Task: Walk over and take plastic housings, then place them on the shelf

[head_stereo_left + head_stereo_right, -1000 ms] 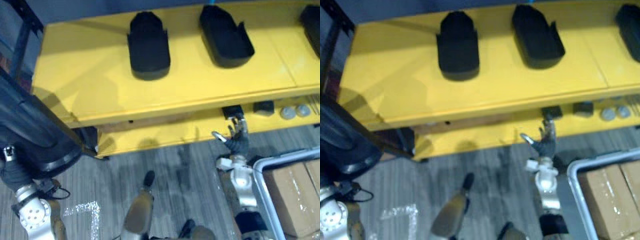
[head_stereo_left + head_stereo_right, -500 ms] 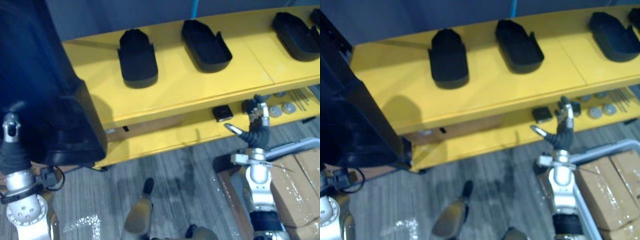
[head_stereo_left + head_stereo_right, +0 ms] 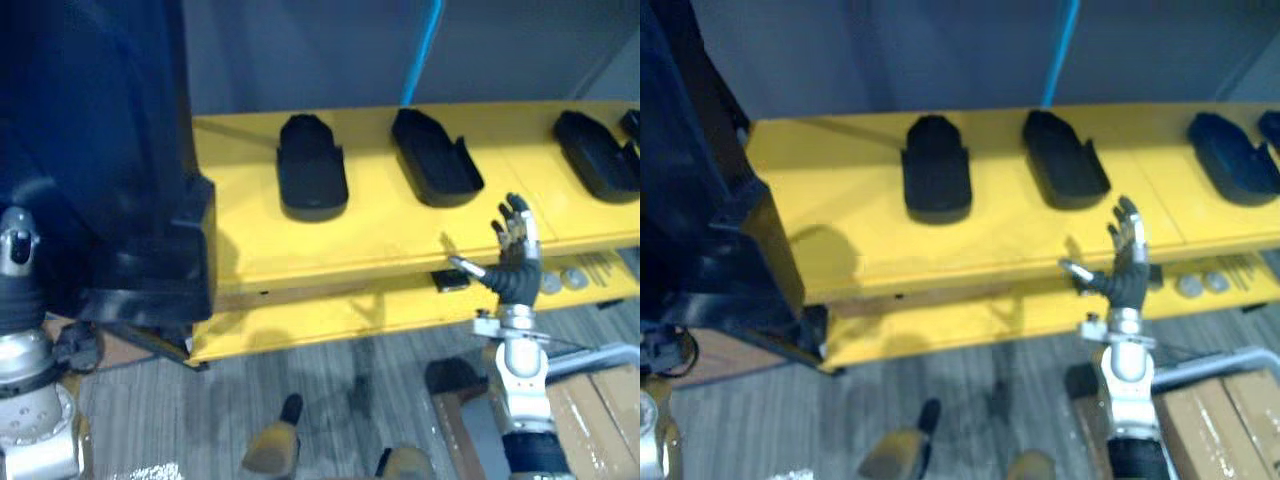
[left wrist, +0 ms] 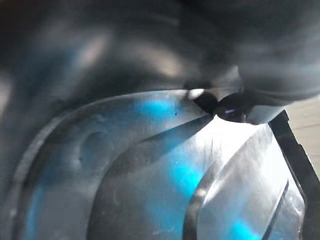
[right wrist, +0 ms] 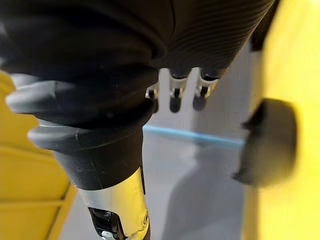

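One black plastic housing (image 3: 100, 160) rides on your left arm, looming over the left end of the yellow shelf (image 3: 240, 235). Its long axis runs from the left hand (image 3: 16, 295) up and away toward the shelf, hollow side facing the wrist. How that hand holds it cannot be told. Bare shelf lies just right of the load, before the nearest laid housing (image 3: 312, 167), which lies front to back like the others beyond it. Your right hand (image 3: 516, 262) hovers spread and empty at the shelf's front edge, well apart, so the placing looks like the left arm's job.
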Controlling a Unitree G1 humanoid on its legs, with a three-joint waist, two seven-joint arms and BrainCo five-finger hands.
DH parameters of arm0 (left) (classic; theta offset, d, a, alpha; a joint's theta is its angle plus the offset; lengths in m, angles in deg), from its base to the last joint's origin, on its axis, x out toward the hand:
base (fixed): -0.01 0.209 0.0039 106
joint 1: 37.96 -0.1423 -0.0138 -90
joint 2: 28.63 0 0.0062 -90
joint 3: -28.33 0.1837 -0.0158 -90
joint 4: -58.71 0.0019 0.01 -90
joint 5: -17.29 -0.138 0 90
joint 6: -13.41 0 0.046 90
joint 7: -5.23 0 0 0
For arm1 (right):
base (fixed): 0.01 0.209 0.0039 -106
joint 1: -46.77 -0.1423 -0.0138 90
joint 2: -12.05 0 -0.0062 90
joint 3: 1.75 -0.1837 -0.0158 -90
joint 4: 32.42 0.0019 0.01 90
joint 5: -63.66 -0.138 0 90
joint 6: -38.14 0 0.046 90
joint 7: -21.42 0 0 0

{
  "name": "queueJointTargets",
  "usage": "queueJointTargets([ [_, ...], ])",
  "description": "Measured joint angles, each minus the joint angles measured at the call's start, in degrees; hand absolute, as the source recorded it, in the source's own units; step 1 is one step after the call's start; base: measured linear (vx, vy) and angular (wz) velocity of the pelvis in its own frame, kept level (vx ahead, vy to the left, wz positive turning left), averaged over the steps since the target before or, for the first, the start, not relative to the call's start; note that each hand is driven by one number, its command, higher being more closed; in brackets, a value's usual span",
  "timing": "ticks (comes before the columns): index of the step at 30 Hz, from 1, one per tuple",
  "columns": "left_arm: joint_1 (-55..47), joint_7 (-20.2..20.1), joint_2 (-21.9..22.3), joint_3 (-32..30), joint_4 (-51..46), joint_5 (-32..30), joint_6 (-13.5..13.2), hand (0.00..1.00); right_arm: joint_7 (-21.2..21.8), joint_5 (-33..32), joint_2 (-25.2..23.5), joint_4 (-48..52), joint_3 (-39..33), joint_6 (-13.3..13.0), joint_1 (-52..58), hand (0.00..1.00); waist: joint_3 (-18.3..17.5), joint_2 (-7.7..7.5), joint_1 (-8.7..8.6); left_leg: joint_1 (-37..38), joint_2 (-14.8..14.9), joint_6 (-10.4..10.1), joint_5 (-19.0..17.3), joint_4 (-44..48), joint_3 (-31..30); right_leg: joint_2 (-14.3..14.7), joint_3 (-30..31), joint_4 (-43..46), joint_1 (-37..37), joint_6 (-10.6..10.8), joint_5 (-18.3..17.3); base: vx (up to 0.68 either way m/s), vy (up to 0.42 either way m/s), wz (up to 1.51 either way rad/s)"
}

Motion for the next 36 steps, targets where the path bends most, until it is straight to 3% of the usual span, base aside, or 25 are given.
queueJointTargets([
  [3, 0.03, 1.93, 1.25, 1.56, 1.11, -0.23, 2.54, 1.00, -5.80, 1.60, 0.66, 2.79, -0.90, -0.03, -0.07, 0.00, -0.26, -0.08, -0.06, 0.02, 1.41, -1.46, -1.69, 0.23, -0.84, 1.12, 1.97, -16.75, -0.15, 1.91, 2.15, -0.22, 0.038, 0.32],
  [5, -0.08, 1.79, 2.95, 2.13, 1.11, -0.21, 3.36, 1.00, -8.03, 3.39, 0.70, 3.95, -1.62, -0.01, 0.09, 0.00, -1.41, -2.01, -0.29, -0.17, 0.84, -3.35, -2.99, 0.35, -2.07, 1.49, 3.44, -22.27, 1.50, 2.25, 4.45, 0.00, -0.195, 0.50],
  [6, -0.41, 1.49, 4.43, 3.21, 1.02, -0.23, 3.44, 1.00, -10.87, 5.89, 0.86, 4.62, -2.66, 0.07, 0.13, 0.00, -1.77, -2.03, -0.47, 0.09, 1.15, -4.41, -3.65, 0.27, -2.24, 2.01, 3.46, -23.62, 2.98, 6.66, 9.03, 0.09, -0.294, 0.68],
  [7, -1.18, 1.45, 5.38, 4.03, 0.94, -0.26, 3.41, 1.00, -12.28, 7.03, 1.03, 4.75, -3.15, 0.07, 0.15, 0.00, -2.45, -1.10, -0.59, 0.07, 2.34, -5.07, -3.94, 0.28, -1.99, 2.55, 2.64, -23.29, 3.17, 6.70, 9.63, 0.21, -0.311, 0.51],
  [10, -4.22, 1.87, 9.28, 6.75, 0.24, -3.64, 3.97, 1.00, -23.92, 16.41, 2.34, 5.47, -6.41, 0.91, 0.18, 0.00, -6.14, 3.57, -0.59, 0.40, 7.68, -8.84, -1.49, -2.83, 3.44, 6.60, -0.72, -24.33, 4.36, 5.38, 9.88, 0.26, -0.233, 0.33],
  [11, -4.22, 2.22, 9.49, 6.79, 0.04, -4.34, 3.97, 1.00, -26.31, 18.35, 2.44, 6.18, -7.25, 1.33, 0.19, 0.00, -6.38, 3.95, -0.56, 1.06, 8.37, -8.88, -0.94, -4.13, 4.58, 7.10, -0.76, -24.49, 4.50, 5.37, 9.87, 0.22, -0.193, 0.19],
  [12, -4.26, 3.80, 9.71, 6.79, -0.57, -4.76, 4.03, 1.00, -31.52, 21.79, 2.48, 9.01, -9.75, 2.04, 0.41, 0.00, -6.60, 4.30, -0.57, 2.72, 9.25, -8.96, 0.31, -6.24, 6.46, 7.87, -0.77, -25.44, 5.41, 5.34, 9.85, 0.15, -0.110, -0.07],
  [15, -3.81, 6.46, 10.64, 6.25, -0.54, -4.73, 4.86, 1.00, -36.39, 23.03, 2.47, 14.24, -16.91, 2.17, 2.74, 0.00, -6.70, 3.70, -1.11, 4.21, 9.19, -8.85, 0.32, -6.56, 9.49, 7.73, -0.21, -26.00, 6.27, 5.16, 9.74, 0.10, -0.034, -0.16],
  [17, -3.85, 8.40, 10.65, 5.28, 1.15, -4.76, 5.53, 1.00, -35.89, 19.87, 2.20, 14.73, -20.35, 2.78, 5.20, 0.00, -7.07, 2.87, -2.45, 4.66, 8.58, -8.20, -0.11, -6.62, 10.63, 7.17, -0.13, -26.99, 6.95, 5.16, 9.72, 0.06, 0.038, -0.17],
  [18, -4.10, 9.80, 10.66, 4.58, 2.32, -5.17, 6.69, 1.00, -33.52, 15.23, 0.82, 14.72, -21.76, 3.13, 7.44, 0.00, -7.42, 2.23, -3.14, 5.10, 8.25, -7.97, -0.36, -6.92, 11.36, 6.89, 0.22, -27.53, 7.04, 5.16, 9.70, 0.03, 0.068, -0.19],
  [21, -6.55, 11.65, 11.14, 2.35, 3.39, -6.83, 9.59, 1.00, -26.68, 6.80, -7.05, 14.57, -22.51, 5.22, 16.09, 0.00, -7.83, 1.44, -4.17, 6.51, 7.90, -7.21, -0.85, -7.67, 13.86, 6.61, 1.36, -28.17, 7.49, 5.20, 9.69, 0.01, 0.057, -0.23],
  [24, -10.46, 13.75, 12.81, 0.60, 3.08, -8.71, 10.78, 1.00, -22.14, 3.33, -14.17, 11.66, -19.48, 7.35, 24.77, 0.00, -8.22, 1.86, -5.28, 7.98, 7.63, -6.10, -1.83, -7.52, 15.66, 5.77, 1.73, -28.27, 8.90, 5.35, 9.26, -0.01, 0.043, -0.16],
  [26, -11.57, 15.25, 12.89, 0.62, 3.04, -8.68, 11.69, 1.00, -22.20, 3.09, -16.21, 5.28, -17.73, 9.63, 27.41, 0.00, -8.79, 2.46, -5.81, 7.96, 7.61, -5.50, -2.32, -7.40, 17.79, 5.10, 1.86, -27.84, 8.70, 5.62, 8.74, -0.05, 0.042, -0.09],
  [30, -12.10, 17.23, 12.89, 0.98, 2.00, -8.37, 12.89, 1.00, -22.51, 3.05, -16.47, -5.72, -17.56, 11.23, 26.65, 0.00, -9.19, 3.04, -6.01, 6.72, 7.15, -5.33, -2.33, -5.83, 21.95, 2.84, 1.69, -22.72, 5.68, 6.18, 6.01, -0.03, 0.033, 0.10],
  [36, -10.43, 20.63, 13.03, 2.41, 2.36, -8.01, 15.68, 1.00, -22.39, -1.32, -16.07, -17.27, -17.50, 11.22, 19.33, 0.00, -6.05, 3.85, -5.18, 1.46, 5.10, -5.34, -2.28, -2.19, 20.98, 0.10, 1.70, -16.47, -0.10, 7.10, 4.62, -0.03, 0.021, 0.16],
])
